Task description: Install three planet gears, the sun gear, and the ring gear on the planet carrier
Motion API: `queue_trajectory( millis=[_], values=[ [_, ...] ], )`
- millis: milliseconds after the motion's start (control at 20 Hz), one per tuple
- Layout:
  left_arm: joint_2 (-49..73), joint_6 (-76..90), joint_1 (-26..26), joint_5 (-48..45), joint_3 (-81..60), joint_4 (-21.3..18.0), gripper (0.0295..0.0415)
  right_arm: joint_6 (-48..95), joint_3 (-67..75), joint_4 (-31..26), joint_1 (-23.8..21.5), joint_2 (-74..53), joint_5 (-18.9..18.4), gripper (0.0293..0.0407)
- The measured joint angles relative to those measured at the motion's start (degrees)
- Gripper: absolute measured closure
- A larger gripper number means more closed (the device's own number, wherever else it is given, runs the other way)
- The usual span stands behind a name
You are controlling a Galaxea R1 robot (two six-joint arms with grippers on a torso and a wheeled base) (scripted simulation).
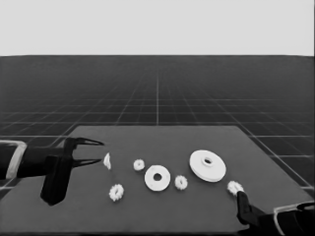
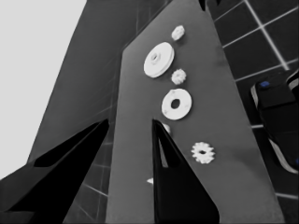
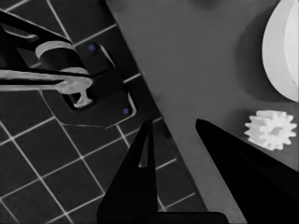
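Partly hidden, a thin white piece lies behind the left fingers, both pairs apart.

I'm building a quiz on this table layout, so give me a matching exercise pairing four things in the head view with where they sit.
Things:
1. larger round part
2. smaller round part
3. thin white piece
4. right gripper

Places:
A. just off the left gripper's fingertips
B. lower right corner, beside the rightmost gear
C. middle of the table, a gear on either side
D. right of centre, farther back

Pairs: 1-D, 2-C, 3-A, 4-B
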State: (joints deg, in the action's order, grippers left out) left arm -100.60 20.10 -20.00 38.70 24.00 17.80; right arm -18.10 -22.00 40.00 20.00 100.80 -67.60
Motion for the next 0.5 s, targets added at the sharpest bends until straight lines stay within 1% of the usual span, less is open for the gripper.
queue_trajectory(
  millis=[50,100,150,200,250,300,350,400,450,500],
  values=[
    [0.16,-0.15,4.05,2.82,-4.08,-4.2,0.0415,0.19,3.03,-4.33,3.1,0.78,1.33,0.0407],
    [0.1,-0.09,2.56,1.69,-2.45,-2.5,0.0414,0.11,1.69,-2.55,1.93,0.46,0.77,0.0392],
    [0.08,-0.05,1.65,1.02,-1.44,-1.48,0.0396,0.07,0.9,-1.51,1.25,0.26,0.45,0.0363],
    [0.06,-0.03,1.12,0.62,-0.85,-0.88,0.0364,0.04,0.45,-0.89,0.86,0.15,0.25,0.0332],
    [-10.46,-27.87,12.71,25.16,-4.0,27.01,0.0335,0.02,0.19,-0.53,0.63,0.08,0.14,0.032],
    [-25.52,-56.52,19.07,52.47,-0.24,30.28,0.0315,0.01,0.04,-0.32,0.5,0.05,0.08,0.0317],
    [-34.02,-81.17,20.28,56.3,8.93,17.61,0.0308,0.01,-0.05,-0.2,0.42,0.02,0.04,0.0316],
    [-36.55,-92.63,20.64,55.15,17.28,8.13,0.0314,0.0,-0.09,-0.13,0.38,0.01,0.02,0.0315],
    [-37.57,-97.59,20.95,53.04,23.35,2.42,0.032,0.0,-0.12,-0.09,0.36,0.0,0.0,0.0315],
    [-38.21,-99.8,21.2,51.59,27.39,-0.98,0.0323,0.0,-0.14,-0.06,0.34,0.0,0.0,0.0315]
  ],
)
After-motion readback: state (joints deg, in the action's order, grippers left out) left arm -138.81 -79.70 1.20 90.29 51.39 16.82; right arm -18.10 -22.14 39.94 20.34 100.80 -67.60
